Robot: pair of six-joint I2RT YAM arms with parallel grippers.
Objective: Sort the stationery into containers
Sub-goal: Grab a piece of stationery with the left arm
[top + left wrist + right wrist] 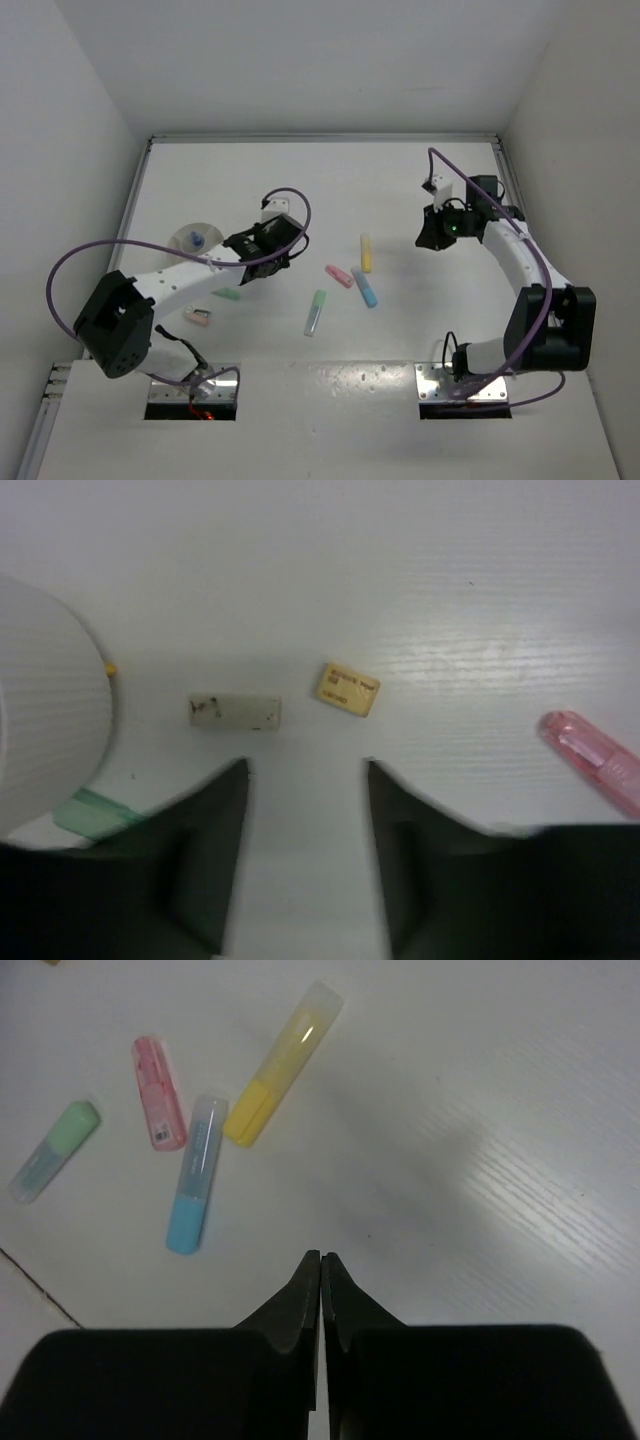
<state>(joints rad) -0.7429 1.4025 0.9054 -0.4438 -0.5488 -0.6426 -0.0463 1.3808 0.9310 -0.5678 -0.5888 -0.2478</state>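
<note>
Top: left arm reaches forward-right, left fingers (283, 258) just right of the white bowl (197, 238). Right arm hooks inward, right fingers (430, 238) above bare counter (420, 310).
Left wrist: fingers apart over grey block (235, 710) and tan block (348, 689).
Right wrist: fingers pressed together, empty; yellow marker (285, 1063) and blue marker (196, 1173) lie beyond.

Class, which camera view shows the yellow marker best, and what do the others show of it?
Right wrist: the yellow marker lies close, cap and body distinct. Top external shows it small; left wrist misses it.
</note>
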